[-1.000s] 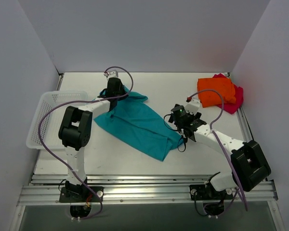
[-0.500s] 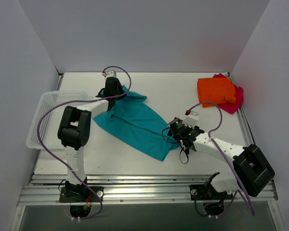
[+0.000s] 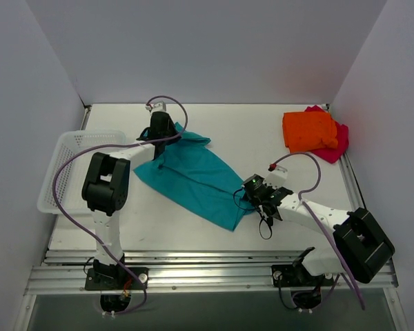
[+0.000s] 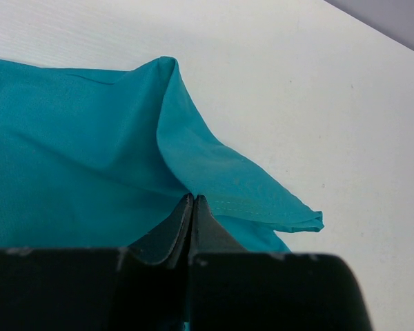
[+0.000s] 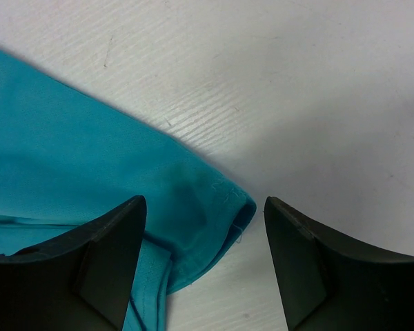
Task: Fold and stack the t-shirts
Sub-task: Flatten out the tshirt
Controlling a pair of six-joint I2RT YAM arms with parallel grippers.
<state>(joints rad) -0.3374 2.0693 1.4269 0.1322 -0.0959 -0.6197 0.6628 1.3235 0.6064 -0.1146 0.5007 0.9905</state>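
Observation:
The teal-blue t-shirt lies spread on the table, slanting from back left to front right. My left gripper is shut on its back-left corner; in the left wrist view the closed fingertips pinch a raised fold of the teal cloth. My right gripper is open, low over the shirt's front-right corner; in the right wrist view that hemmed corner lies between the two spread fingers. The orange t-shirt lies folded on the magenta-pink t-shirt at the back right.
A white mesh basket sits at the table's left edge. Grey walls enclose the table on the left, back and right. Purple cables loop from both arms over the table.
My right gripper has moved toward the front, down onto the teal shirt's front-right corner. My left gripper has kept its hold at the back-left corner.

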